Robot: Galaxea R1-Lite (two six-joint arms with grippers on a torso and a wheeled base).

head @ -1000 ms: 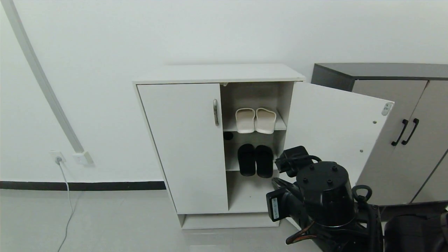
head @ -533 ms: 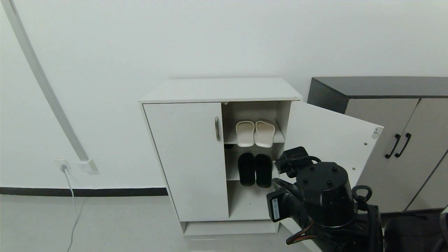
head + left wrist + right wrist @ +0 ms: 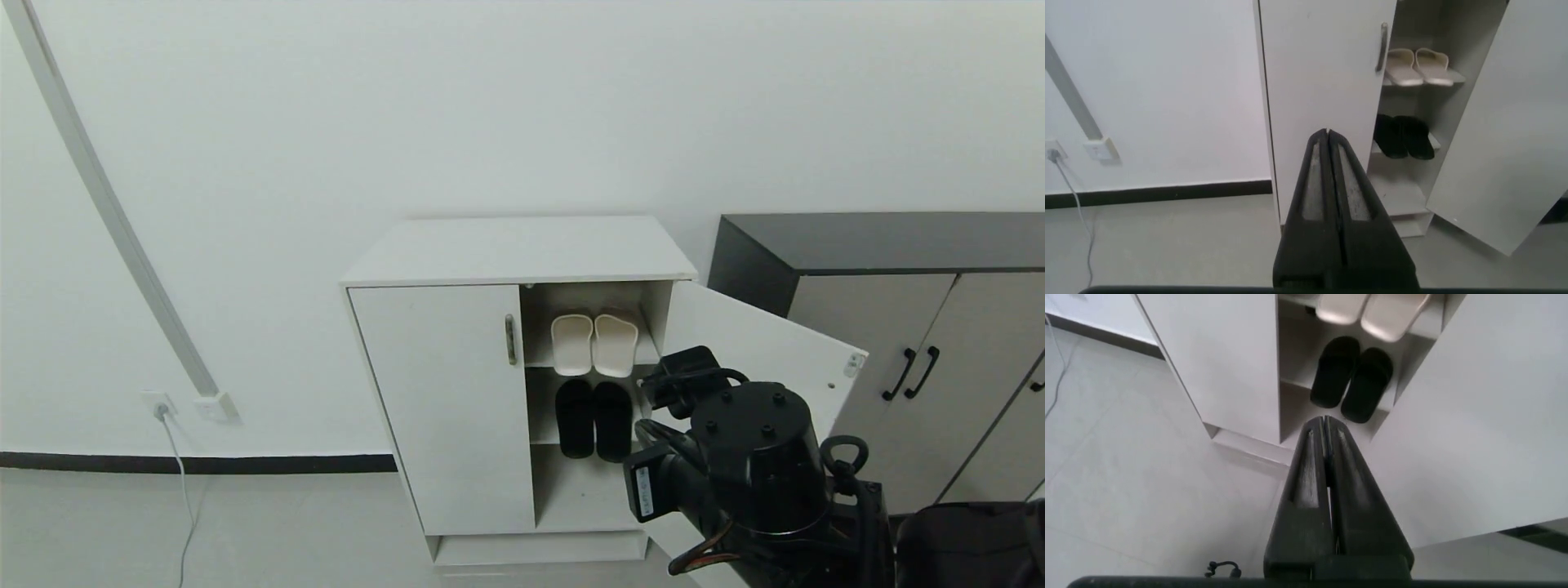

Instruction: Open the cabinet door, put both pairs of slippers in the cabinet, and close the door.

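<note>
Left tool (image 3: 1327, 135) and right tool (image 3: 1325, 423) are both clenched tight with nothing in them, each held out in front of the cabinet (image 3: 522, 249) and aimed at it. Over the last second the whole head view has shifted. The cabinet now sits lower and smaller in frame, so we reckon that's the camera rising, not furniture moving. The right door (image 3: 759, 359) looks to stand at about the same open angle as before. The white slippers (image 3: 593, 343) are on the upper shelf and the black slippers (image 3: 593, 416) on the shelf below, each pair side by side. To us that means the loading looks done and only the closing is left, and rising probably buys room to get behind that door. Room-wise, the door swings out toward the robot's right. Its free edge stands in front of the grey cabinet (image 3: 865, 327) next door, and the right arm (image 3: 751, 457) overlaps its lower part in the head view, so that side is tight. The left door (image 3: 441, 408) is shut, with open floor (image 3: 245, 531) off to the left. Both pairs seem to sit near their shelves' front edges, so we'd watch that the door doesn't catch them.
</note>
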